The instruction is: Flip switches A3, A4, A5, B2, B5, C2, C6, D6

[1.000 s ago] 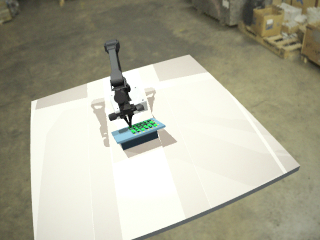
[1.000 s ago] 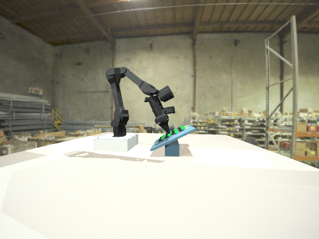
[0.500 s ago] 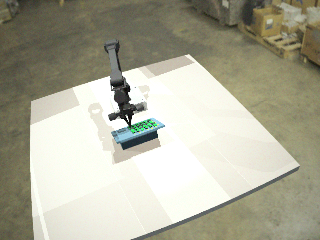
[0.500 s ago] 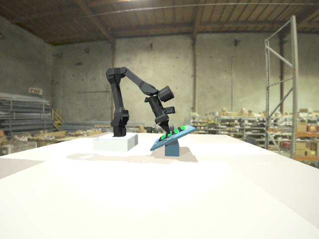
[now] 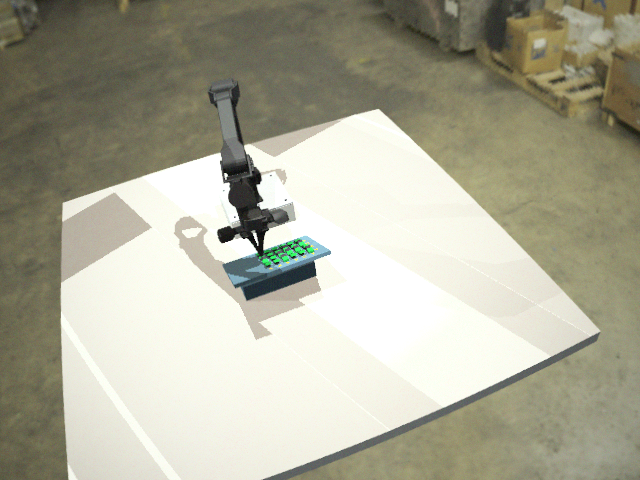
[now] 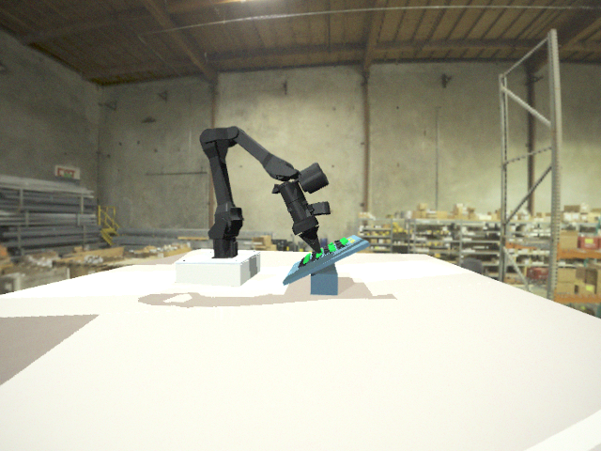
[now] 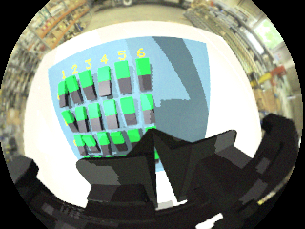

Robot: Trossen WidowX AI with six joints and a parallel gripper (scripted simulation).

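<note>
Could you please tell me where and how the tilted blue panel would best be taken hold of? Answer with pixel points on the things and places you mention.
Probably by the bare side edge of the panel [image 5: 242, 271] [image 6: 297, 275] [image 7: 183, 86], beyond column 6, coming from that side: it is thin, overhangs the stand and carries no switches.

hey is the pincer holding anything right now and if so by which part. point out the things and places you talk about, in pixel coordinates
Nothing is held; the pincer [image 5: 261, 253] [image 6: 318, 250] [image 7: 152, 132] is shut, its tips down at the switch panel [image 5: 242, 271] [image 6: 300, 273] [image 7: 176, 86].

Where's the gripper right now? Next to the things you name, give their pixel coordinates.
In the wrist view, the gripper [image 5: 260, 253] [image 6: 318, 250] [image 7: 152, 132] is over the near edge of the switch grid, at the column 6 side of the blue panel [image 5: 240, 273] [image 6: 297, 275] [image 7: 167, 86].
</note>
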